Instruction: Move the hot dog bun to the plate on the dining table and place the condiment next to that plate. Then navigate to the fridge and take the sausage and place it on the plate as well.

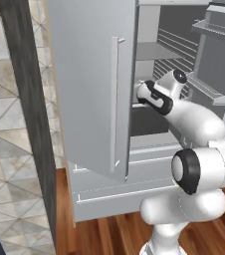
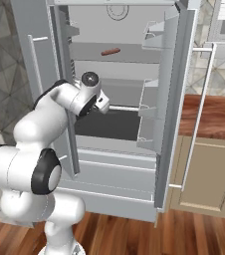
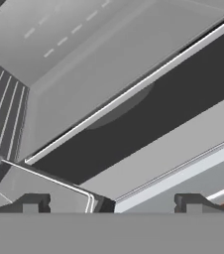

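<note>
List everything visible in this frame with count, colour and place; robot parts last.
fridge: one, silver-grey, both doors open, straight ahead of the base.
sausage: one, reddish-brown, lying on an upper fridge shelf, above the hand.
door racks: several, grey, inside the right door.
wooden counter: one, reddish-brown, right of the fridge.
floor: wood planks, below the fridge.
arm: one, white with dark joints.
hand: one, open, empty, inside the fridge at a middle shelf.

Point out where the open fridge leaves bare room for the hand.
The upper shelf lies bare on both sides of the sausage. The middle shelf is bare too. It is tight by the door racks on the right.
</note>
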